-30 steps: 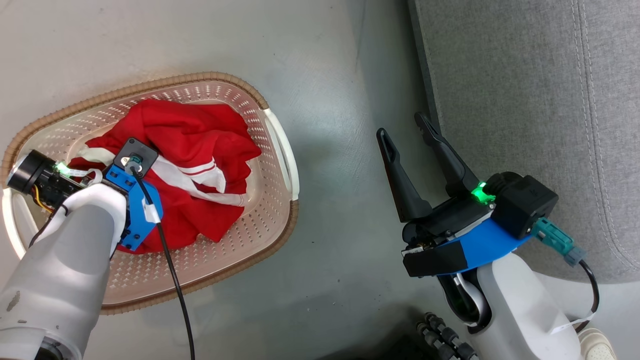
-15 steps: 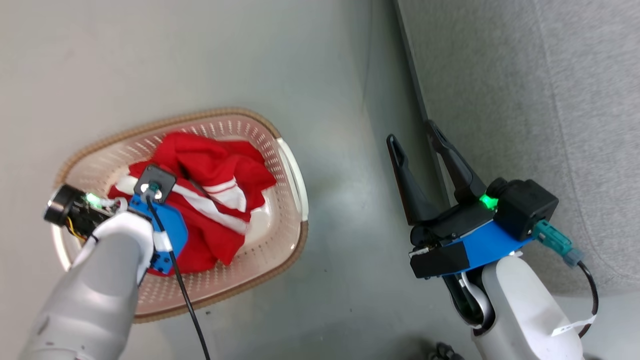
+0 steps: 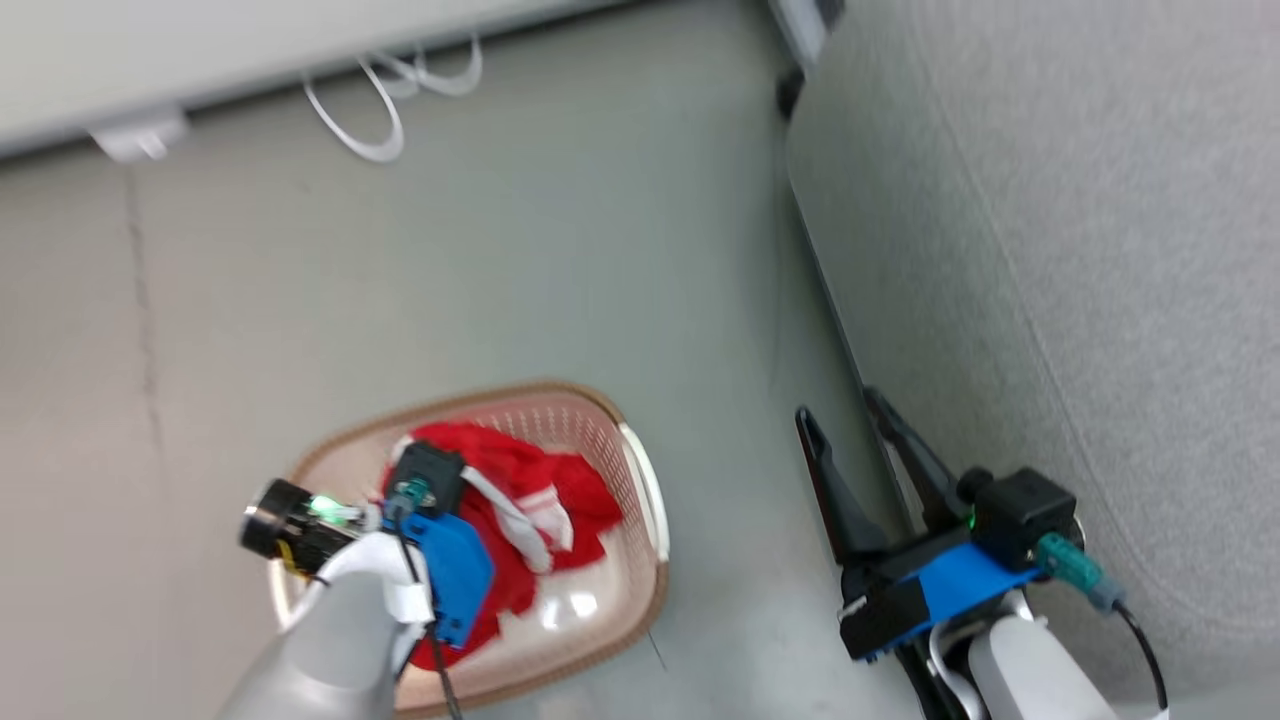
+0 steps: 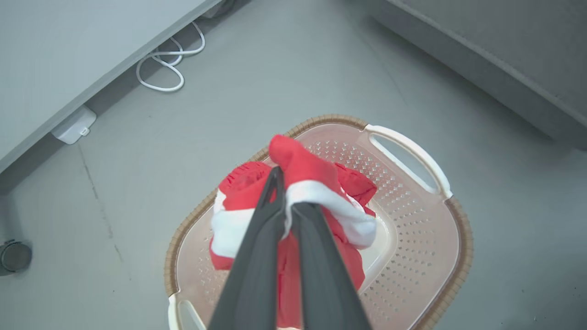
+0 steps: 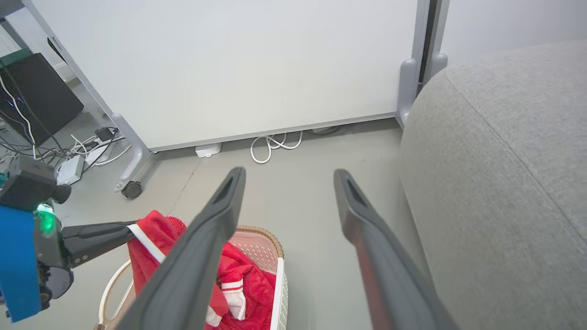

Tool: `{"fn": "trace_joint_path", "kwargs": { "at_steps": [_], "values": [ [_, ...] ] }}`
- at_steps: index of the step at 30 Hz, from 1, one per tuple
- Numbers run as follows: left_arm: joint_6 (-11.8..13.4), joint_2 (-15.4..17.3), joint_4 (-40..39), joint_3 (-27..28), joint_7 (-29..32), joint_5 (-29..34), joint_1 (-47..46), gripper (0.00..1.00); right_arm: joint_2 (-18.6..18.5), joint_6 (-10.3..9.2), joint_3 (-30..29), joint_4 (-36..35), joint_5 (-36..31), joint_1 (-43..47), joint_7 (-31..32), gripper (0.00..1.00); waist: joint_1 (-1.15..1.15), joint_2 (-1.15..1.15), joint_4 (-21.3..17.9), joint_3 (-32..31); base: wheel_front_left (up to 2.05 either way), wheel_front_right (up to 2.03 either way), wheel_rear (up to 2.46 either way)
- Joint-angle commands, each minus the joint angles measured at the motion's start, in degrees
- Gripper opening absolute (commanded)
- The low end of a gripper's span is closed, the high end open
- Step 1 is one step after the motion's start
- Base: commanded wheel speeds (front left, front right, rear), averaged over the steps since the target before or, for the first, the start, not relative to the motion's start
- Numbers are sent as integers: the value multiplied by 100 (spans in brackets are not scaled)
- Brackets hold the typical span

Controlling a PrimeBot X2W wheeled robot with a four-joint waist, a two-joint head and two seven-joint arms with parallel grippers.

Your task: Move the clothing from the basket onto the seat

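Note:
My left gripper (image 4: pixel 286 192) is shut on the clothing (image 4: pixel 316 183), pinching a red fold with white trim above the basket (image 4: pixel 458 220). The fabric hangs from the fingers into the basket, where more red cloth (image 5: pixel 247 284) lies bunched. In the head view my left wrist covers part of the clothing (image 3: pixel 570 495) inside the cream basket (image 3: pixel 645 500). My right gripper (image 3: pixel 838 407) is open and holds nothing, hovering over the floor beside the grey seat (image 3: pixel 1050 250). The right wrist view shows its spread fingers (image 5: pixel 220 215), the left gripper (image 5: pixel 130 228) and the seat (image 5: pixel 504 160).
A white partition stands behind the basket, with a looped white cable (image 3: pixel 370 120) and a small white box (image 4: pixel 73 130) at its foot. A caster wheel (image 5: pixel 132 189), a black case (image 5: pixel 36 96) and tangled cables lie at far left. Bare grey floor (image 3: pixel 600 250) separates basket and seat.
The head camera has risen, so the basket looks smaller and lower in the picture. My left gripper has lifted the pinched red cloth up from the basket. The right gripper stays open.

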Motion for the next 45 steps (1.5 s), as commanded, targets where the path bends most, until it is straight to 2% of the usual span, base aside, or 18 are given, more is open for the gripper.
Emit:
{"fn": "trace_joint_path", "kwargs": {
  "at_steps": [1, 5, 10, 21, 28, 37, 45],
  "values": [
    [-28, -91, -110, -93, -53, -74, 109, 0, -23, 3, -25, 67, -41, 148, -17, 100, 1, 0, 409, -851, 0, 0, 0],
    [-28, -205, -323, -349, -73, -206, 199, 0, -24, 3, -68, 116, -51, 271, 2, 100, 1, 0, 560, -1142, 0, 0, 0],
    [-30, -289, -826, -808, -89, -663, 265, 0, -23, 3, -145, 152, -65, 494, 95, 100, 1, 0, 766, -1537, 0, 0, 0],
    [-30, -303, -2206, -1949, 95, -2095, -165, 0, -23, 3, -392, 18, -127, 995, 338, 100, 1, 0, 1083, -2086, 0, 0, 0],
    [-31, -304, -2885, -2386, 193, -2981, -575, 0, -24, 3, -421, -148, -172, 1138, 496, 100, 1, 0, 1135, -2223, 0, 0, 0],
    [329, -300, -3217, -2969, 345, -3695, -991, 0, -24, 3, -397, -281, -138, 1222, 567, 100, 1, 0, 1117, -2293, 0, 0, 0],
    [462, -301, -3138, -3385, 274, -4059, -1118, 0, -23, 3, -406, -323, -151, 1217, 595, 100, 1, 0, 1119, -2267, 0, 0, 0]
  ]
}}
